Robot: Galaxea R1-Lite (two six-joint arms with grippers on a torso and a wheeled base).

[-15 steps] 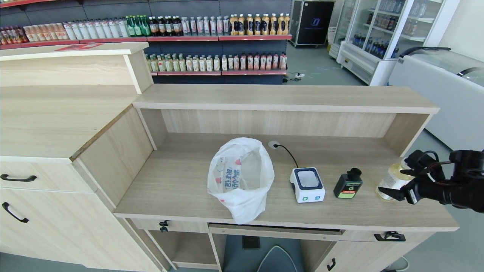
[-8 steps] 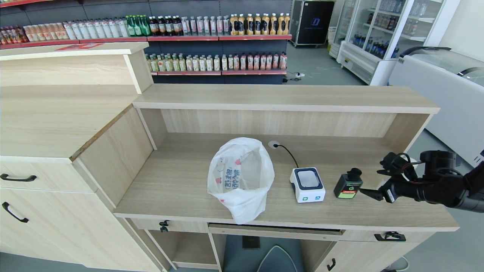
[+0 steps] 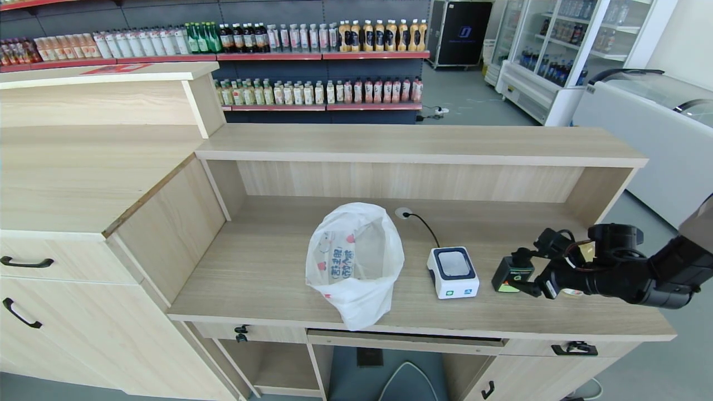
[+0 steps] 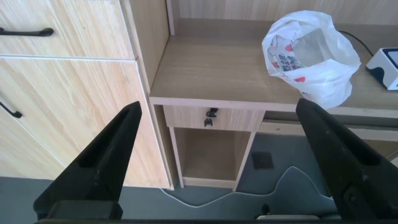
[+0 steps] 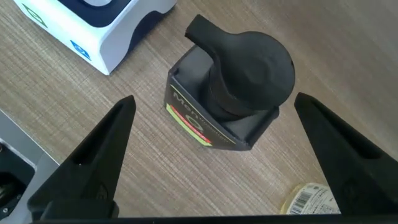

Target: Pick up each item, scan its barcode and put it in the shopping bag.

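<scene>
On the counter (image 3: 267, 262), head cam: the right gripper (image 3: 523, 272) sits low at the black bottle (image 3: 509, 274), one finger on the near side of it and the other on the far side by the cap. The jaws are apart, and I can't tell from this angle whether either finger touches. The bottle stands upright on the wood. The barcode scanner (image 3: 452, 272) is just beyond the jaws on the bottle's far side, window up, w/ its cable running back to a grommet. The white shopping bag (image 3: 354, 262) stands past the scanner, well apart from the jaws, mouth open.

Left wrist cam: the left gripper (image 4: 217, 104) hangs off the counter's front edge w/ the jaws spread wide and nothing between them. A small drawer w/ a key lock (image 4: 211, 117) is straight ahead of them. The bag (image 4: 311, 56) sits up on the top ahead of one finger, and a corner of the scanner (image 4: 385, 62) shows farther out that way.

Right wrist cam: the jaws of the right gripper (image 5: 214, 101) are wide apart and the bottle (image 5: 230, 93) is squarely between them, w/ wood showing between it and each finger, so no grip. Its label has green and red on it and its cap has a spout. The scanner (image 5: 93, 25) lies just outside one finger. A barcode-labelled item (image 5: 309, 200) lies close in on the wrist side.
</scene>
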